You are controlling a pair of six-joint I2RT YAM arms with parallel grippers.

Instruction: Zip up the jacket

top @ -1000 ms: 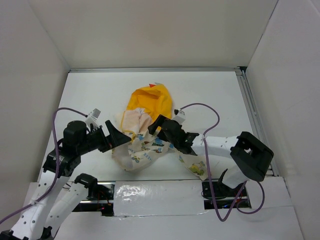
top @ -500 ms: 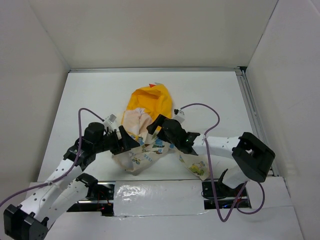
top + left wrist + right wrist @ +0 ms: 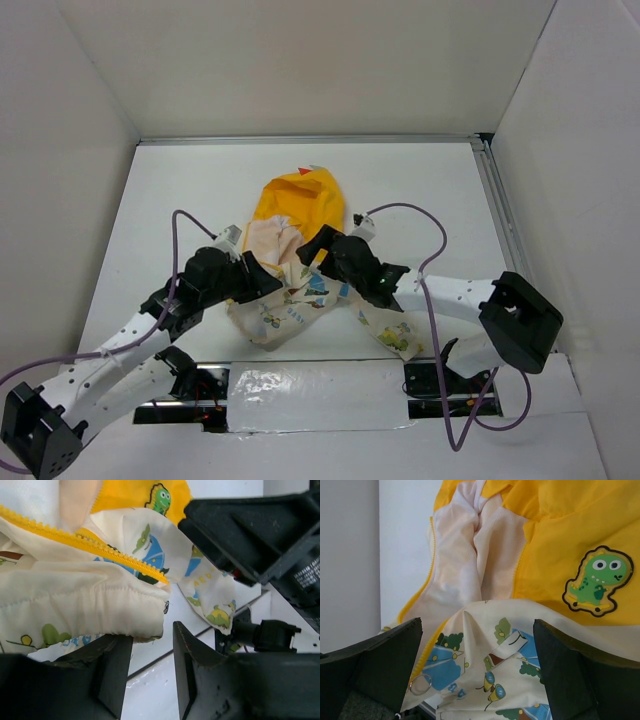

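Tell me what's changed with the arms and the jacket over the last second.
The left arm swung rightward toward the jacket, bringing the left pincer up to the hem at its near-left edge. Its jaws narrowed but stand apart at the hem corner, not clamped on it. The right pincer stayed wide open over the jacket's middle, barely shifting. The jacket itself lay where it was.

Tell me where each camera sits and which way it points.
Top external: above and behind the bases, facing down at the table; left arm and right arm flank the jacket.
Left wrist: low by the jacket's hem, facing across it toward the right arm; left gripper at the bottom.
Right wrist: above the jacket, facing down; right gripper open, a finger at each side.
Shared: both wrist views show the yellow zipper teeth.
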